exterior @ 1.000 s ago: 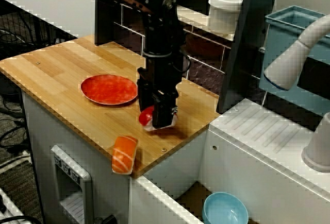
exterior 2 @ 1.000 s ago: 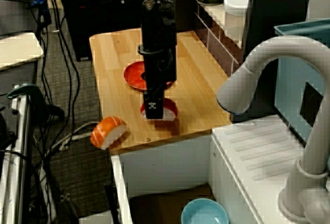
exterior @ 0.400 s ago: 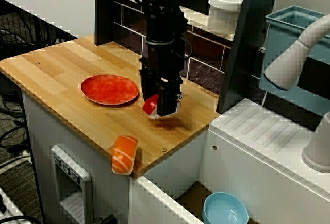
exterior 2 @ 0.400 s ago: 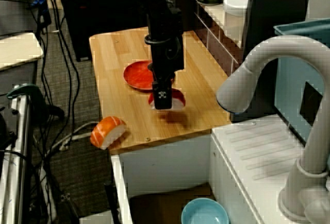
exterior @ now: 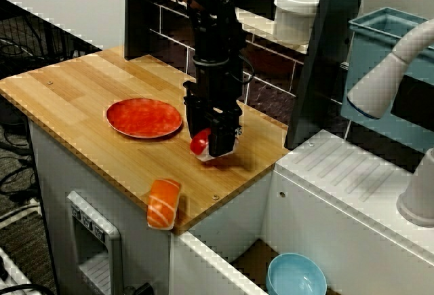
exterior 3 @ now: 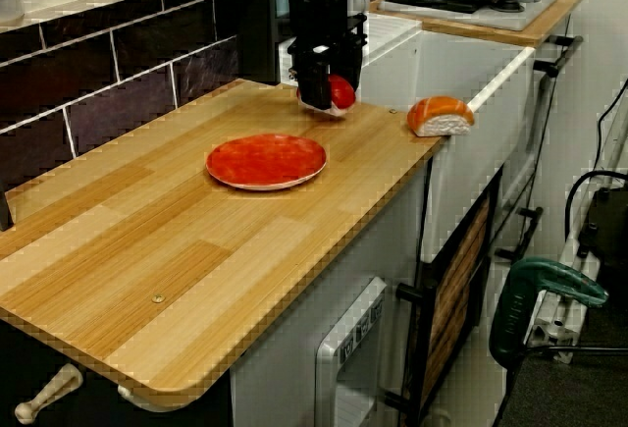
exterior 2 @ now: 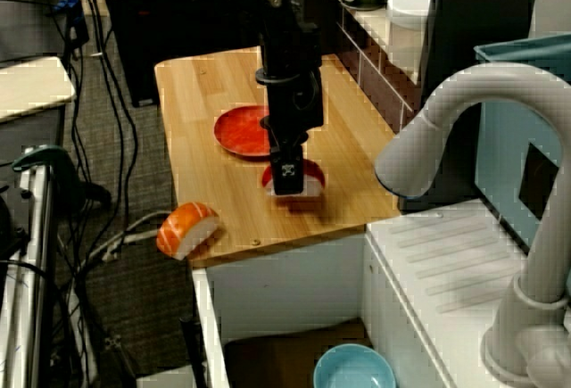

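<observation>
The gripper [exterior: 215, 144] is clamped around a red-topped sushi piece [exterior: 199, 142] in the middle of the frame, holding it just above the wooden counter [exterior: 81, 91], right of the red plate [exterior: 144, 117]. A salmon sushi piece [exterior: 164, 203] sits lower down at the counter's front edge.

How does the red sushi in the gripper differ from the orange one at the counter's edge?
The red sushi is clamped in the gripper and seems lifted off the counter; the orange sushi lies free at the edge, partly overhanging. The red topping looks plain; the orange one has pale stripes. Both have white rice bases.
</observation>
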`<act>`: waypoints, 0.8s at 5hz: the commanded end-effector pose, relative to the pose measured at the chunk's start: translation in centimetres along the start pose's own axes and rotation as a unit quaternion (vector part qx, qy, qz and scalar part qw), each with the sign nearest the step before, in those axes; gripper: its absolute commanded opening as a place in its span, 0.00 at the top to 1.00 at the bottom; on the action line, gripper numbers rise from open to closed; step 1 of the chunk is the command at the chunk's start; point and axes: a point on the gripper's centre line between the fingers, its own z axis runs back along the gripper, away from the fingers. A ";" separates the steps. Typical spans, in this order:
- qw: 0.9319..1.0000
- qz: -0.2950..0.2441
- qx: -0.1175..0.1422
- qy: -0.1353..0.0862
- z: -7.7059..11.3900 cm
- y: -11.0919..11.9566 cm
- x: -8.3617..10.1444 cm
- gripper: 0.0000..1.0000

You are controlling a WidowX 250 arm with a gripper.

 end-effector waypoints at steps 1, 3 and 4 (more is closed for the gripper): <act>0.999 0.034 -0.008 -0.009 1.4 1.0 0.8 0.00; 0.997 0.071 -0.034 -0.005 3.2 0.9 -0.6 0.00; 0.989 0.138 -0.060 -0.016 4.0 0.6 -2.2 0.00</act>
